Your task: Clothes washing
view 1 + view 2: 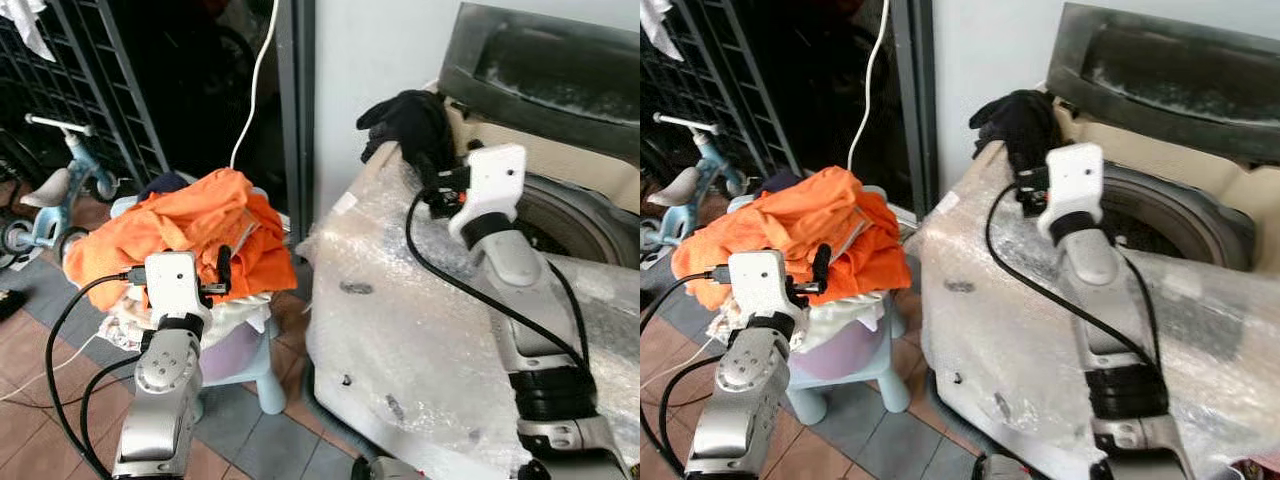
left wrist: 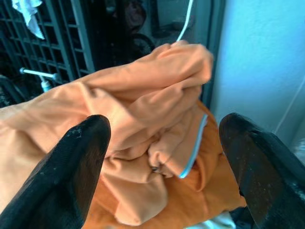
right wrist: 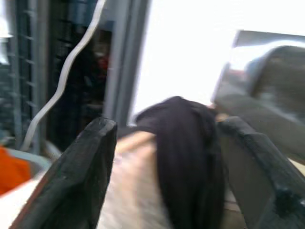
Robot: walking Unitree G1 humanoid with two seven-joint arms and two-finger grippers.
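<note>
orange clothes on stool, tiled floor

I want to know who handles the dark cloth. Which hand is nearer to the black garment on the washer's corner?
Right. The right hand is open around the black garment; the left hand is open over the orange clothes.

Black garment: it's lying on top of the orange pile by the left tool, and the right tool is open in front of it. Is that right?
Not quite. The black garment lies on the washer's wrapped corner, not on the orange pile, as the left eye view shows. The rest holds: the right tool is open in front of it.
</note>
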